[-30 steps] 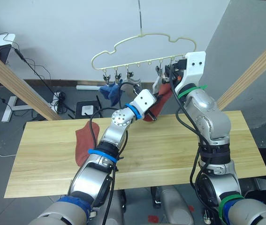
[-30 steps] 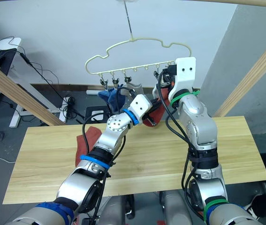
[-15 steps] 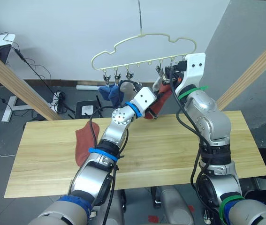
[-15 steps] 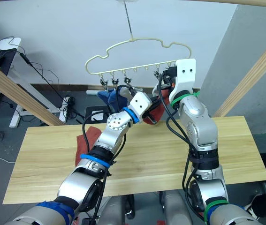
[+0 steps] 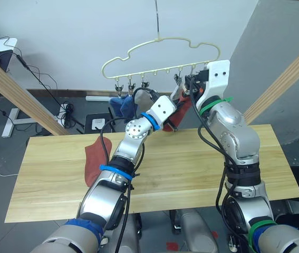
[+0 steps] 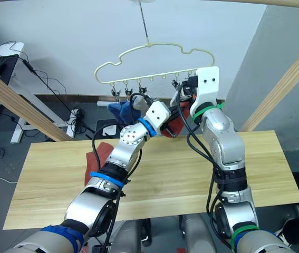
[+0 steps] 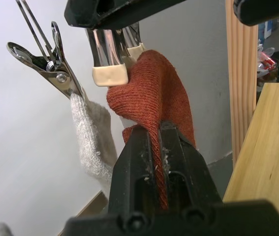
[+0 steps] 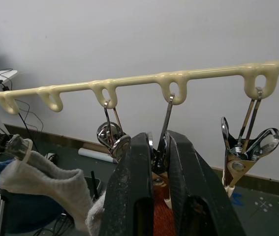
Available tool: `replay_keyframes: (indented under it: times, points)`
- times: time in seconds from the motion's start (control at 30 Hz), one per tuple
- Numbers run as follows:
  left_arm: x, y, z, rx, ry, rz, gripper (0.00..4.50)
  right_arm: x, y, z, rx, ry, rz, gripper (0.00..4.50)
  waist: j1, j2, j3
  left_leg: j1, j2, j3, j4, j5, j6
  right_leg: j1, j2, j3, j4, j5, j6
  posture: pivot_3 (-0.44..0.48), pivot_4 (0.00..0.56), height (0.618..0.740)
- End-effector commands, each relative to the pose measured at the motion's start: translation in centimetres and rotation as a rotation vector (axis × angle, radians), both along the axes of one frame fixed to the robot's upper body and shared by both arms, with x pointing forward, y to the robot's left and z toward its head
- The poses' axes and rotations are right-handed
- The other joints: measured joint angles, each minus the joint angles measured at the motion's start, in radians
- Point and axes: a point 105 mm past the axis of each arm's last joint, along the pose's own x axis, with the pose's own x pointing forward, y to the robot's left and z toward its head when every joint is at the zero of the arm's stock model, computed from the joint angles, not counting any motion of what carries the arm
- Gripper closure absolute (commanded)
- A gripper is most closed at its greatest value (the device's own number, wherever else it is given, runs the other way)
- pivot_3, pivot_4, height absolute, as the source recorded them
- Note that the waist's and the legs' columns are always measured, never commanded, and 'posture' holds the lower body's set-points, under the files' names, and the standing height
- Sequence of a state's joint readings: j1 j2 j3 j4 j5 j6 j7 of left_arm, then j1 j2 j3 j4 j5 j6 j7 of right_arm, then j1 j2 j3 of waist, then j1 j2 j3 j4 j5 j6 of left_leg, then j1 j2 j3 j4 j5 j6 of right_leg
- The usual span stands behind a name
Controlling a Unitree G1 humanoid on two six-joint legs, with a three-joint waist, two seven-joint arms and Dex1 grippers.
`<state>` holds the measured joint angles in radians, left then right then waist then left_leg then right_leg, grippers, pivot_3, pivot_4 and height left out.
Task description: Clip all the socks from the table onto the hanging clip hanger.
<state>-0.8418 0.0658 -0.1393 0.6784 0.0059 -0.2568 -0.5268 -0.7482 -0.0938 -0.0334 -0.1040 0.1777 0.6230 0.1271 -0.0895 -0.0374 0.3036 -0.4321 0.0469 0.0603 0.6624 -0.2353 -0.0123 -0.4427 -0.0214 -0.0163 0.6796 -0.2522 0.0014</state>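
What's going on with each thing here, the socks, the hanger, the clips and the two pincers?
Hanger: hanging by its hook.
Red sock: held up at an open clip, pinched by left pincer.
Right pincer: squeezing that clip.
Grey sock: clipped, hanging.
Blue sock: hanging from the hanger.
Second red sock: lying on table.

clip hanger [image 5: 162, 59] above both tools, over surface [image 5: 191, 163] far edge | right tool [image 8: 153, 162] just under its bar, around a clip | left tool [image 7: 160, 142] below that clip, touching it with its sock [image 7: 151, 93] | another sock [image 5: 94, 158] on the surface, left of both tools
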Motion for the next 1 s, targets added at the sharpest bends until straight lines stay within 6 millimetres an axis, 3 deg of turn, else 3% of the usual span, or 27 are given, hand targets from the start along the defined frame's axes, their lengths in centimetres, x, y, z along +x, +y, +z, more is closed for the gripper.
replay_keyframes:
  times: [0.03,0.13,0.17,0.5,0.83,0.87,1.0]
  points:
    - [0.0,-0.3,2.2,-0.036,-0.075,0.004,4.5,-0.5,0.0,0.9,-0.008,-0.048,0.002,4.41,0.0,0.0,0.0,0.0,0.0,0.0,0.0,0.0,0.0,0.0,0.0,0.0,0.0,0.0,0.0,-0.215,0.295,0.74]
    - [0.2,-0.3,2.5,-0.045,-0.086,0.015,4.5,-0.4,-0.2,0.9,-0.002,-0.044,-0.014,4.41,0.0,0.0,0.0,0.0,0.0,0.0,0.0,0.0,0.0,0.0,0.0,0.0,0.0,0.0,0.0,-0.215,0.295,0.74]
    - [0.2,-0.3,2.6,-0.048,-0.089,0.018,4.5,-0.4,-0.3,1.0,0.005,-0.043,-0.018,3.68,0.0,0.0,0.0,0.0,0.0,0.0,0.0,0.0,0.0,0.0,0.0,0.0,0.0,0.0,0.0,-0.215,0.295,0.74]
    - [0.3,-0.8,3.3,-0.071,-0.107,0.027,4.5,-1.7,-0.2,2.0,0.074,-0.048,0.01,0.05,0.0,0.0,0.0,0.0,0.0,0.0,0.0,0.0,0.0,0.0,0.0,0.0,0.0,0.0,0.0,-0.218,0.297,0.74]
    - [0.4,-1.0,2.9,-0.125,-0.037,0.022,4.5,-6.0,-0.9,1.8,0.017,-0.073,0.08,0.02,0.0,0.0,0.0,0.0,0.0,0.0,0.0,0.0,0.0,0.0,0.0,0.0,0.0,0.0,0.0,-0.227,0.301,0.74]
    - [0.4,-0.9,2.8,-0.129,-0.023,0.017,3.97,-6.2,-1.1,1.7,0.001,-0.075,0.08,0.0,0.0,0.0,0.0,0.0,0.0,0.0,0.0,0.0,0.0,0.0,0.0,0.0,0.0,0.0,0.0,-0.227,0.301,0.74]
    - [0.2,-0.7,2.5,-0.128,-0.003,-0.008,2.87,-6.6,-1.9,1.1,-0.044,-0.068,0.063,0.0,-0.004,0.0,0.0,0.0,0.0,0.0,0.0,0.0,0.0,0.0,0.001,0.0,0.0,-0.003,0.005,-0.231,0.298,0.74]
